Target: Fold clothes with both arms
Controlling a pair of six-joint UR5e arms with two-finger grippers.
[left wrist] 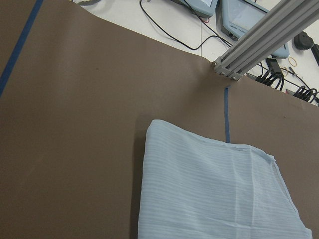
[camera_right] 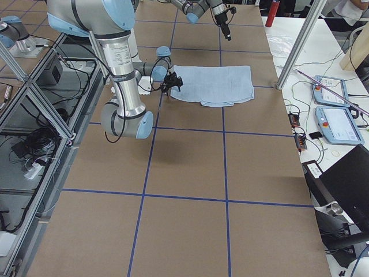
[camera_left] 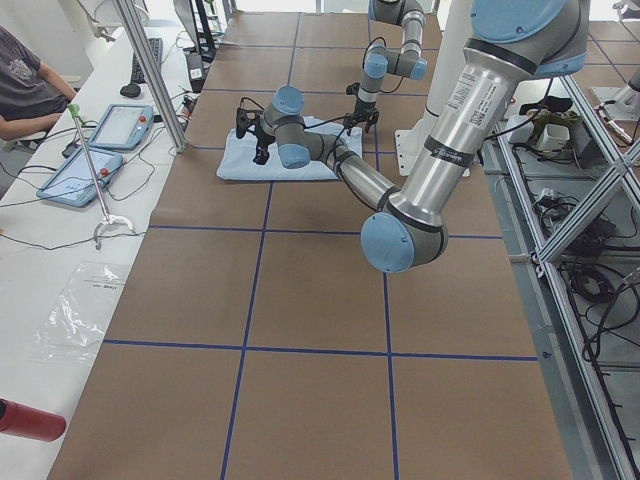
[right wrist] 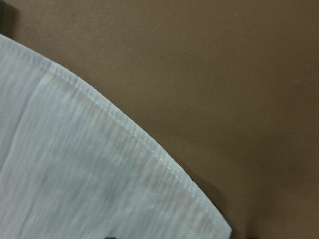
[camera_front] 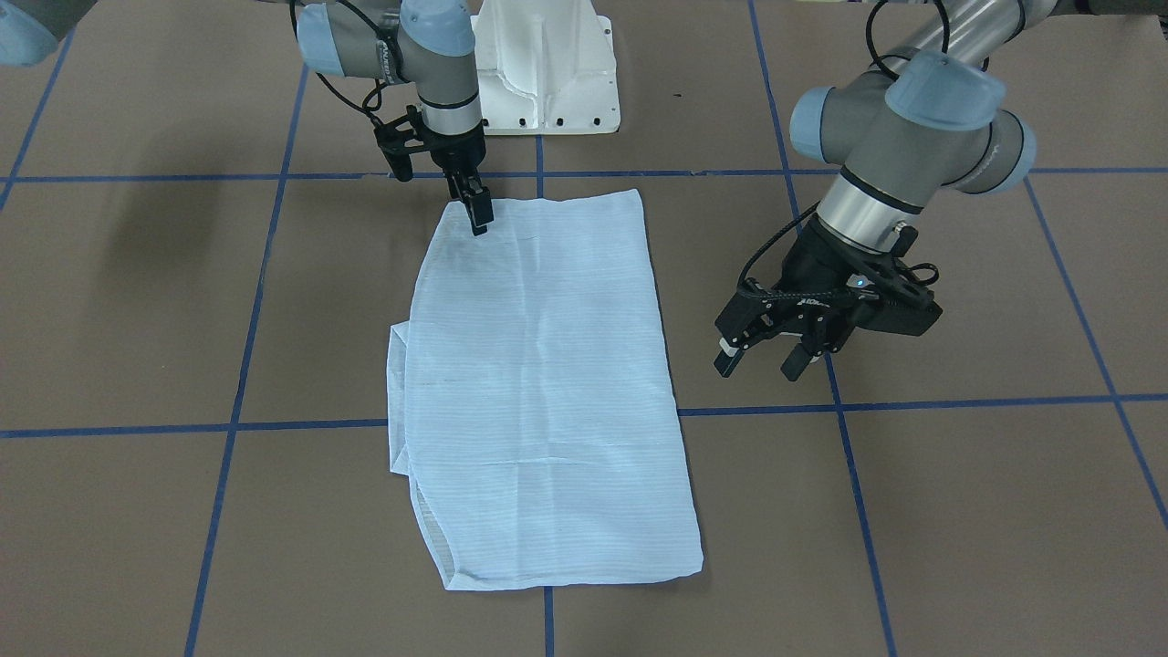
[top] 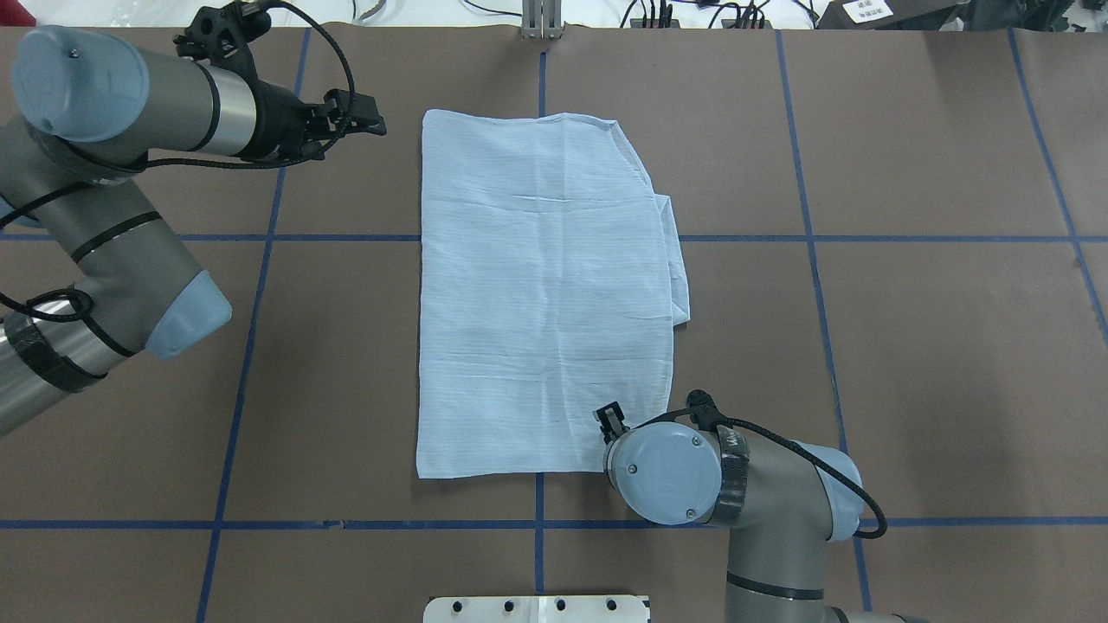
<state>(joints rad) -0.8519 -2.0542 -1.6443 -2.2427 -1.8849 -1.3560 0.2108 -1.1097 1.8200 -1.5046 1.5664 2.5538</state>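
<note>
The light-blue striped shirt lies folded into a long flat rectangle on the brown table, with a fold sticking out on one long side. My right gripper points down at the shirt's corner nearest the robot base, fingers open with the tips on the cloth. In the overhead view its wrist hides it. The right wrist view shows the shirt's hem very close. My left gripper is open and empty, raised beside the shirt's far corner. The left wrist view looks down on that corner.
The white pedestal base stands at the robot's table edge. Blue tape lines grid the brown table. An aluminium post stands at the far edge. Beyond it are tablets and a seated person.
</note>
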